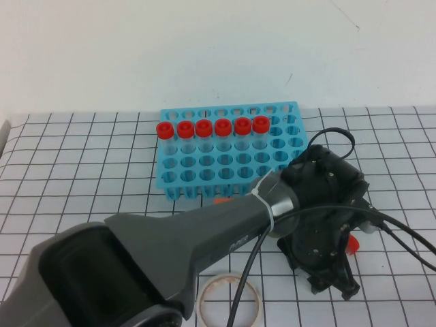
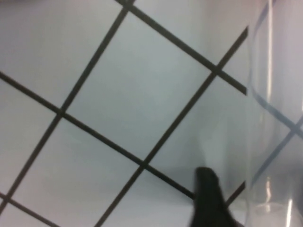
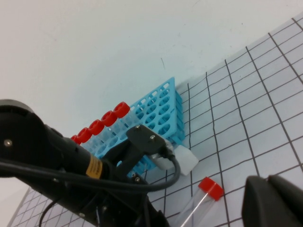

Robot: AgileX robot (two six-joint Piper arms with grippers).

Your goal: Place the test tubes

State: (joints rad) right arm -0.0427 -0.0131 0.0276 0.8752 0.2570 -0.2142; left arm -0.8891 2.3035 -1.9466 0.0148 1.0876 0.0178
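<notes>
Test tube (image 1: 353, 243) lies just beside left hand (image 1: 332, 281), near right hand (image 3: 268, 194).

A white surface (image 1: 68, 157) ruled with a black square grid fills the lower part of the high view, and the same lines show close up in the left wrist view (image 2: 118, 94). A pale ring of tape (image 1: 210, 282) lies flat on it at the near edge. Behind the surface rises a plain white wall (image 1: 204, 48) with a small dark mark (image 1: 344, 15) near its upper right. A grey edge (image 1: 3, 129) shows at far left.
</notes>
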